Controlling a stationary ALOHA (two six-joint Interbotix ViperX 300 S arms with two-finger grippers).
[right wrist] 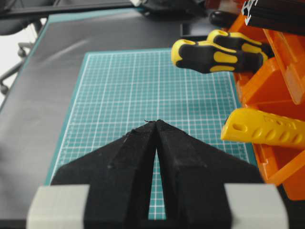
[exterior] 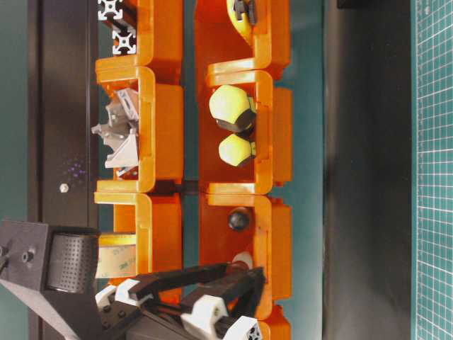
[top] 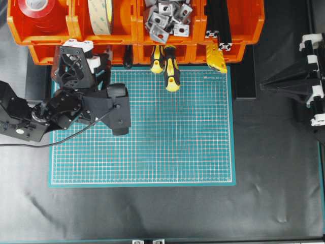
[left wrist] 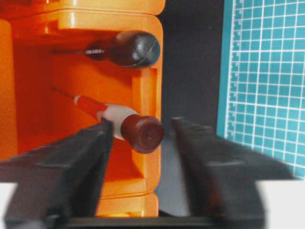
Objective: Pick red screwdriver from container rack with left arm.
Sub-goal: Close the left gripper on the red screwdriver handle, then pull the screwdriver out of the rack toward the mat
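Now my left pincer [left wrist: 138, 138], half open, brackets the slim red screwdriver's [left wrist: 128, 126] rounded butt without clamping it; its long axis runs back into the orange plastic container rack's [left wrist: 147, 62] lower bin.

Dark tool [left wrist: 128, 48] crowds bin wall [left wrist: 145, 90] (mat [top: 152, 137] side open).

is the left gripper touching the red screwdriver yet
Cannot tell. In the left wrist view one finger overlaps the red screwdriver handle near its white band, while the other stands clear, but overlap there doesn't prove contact.
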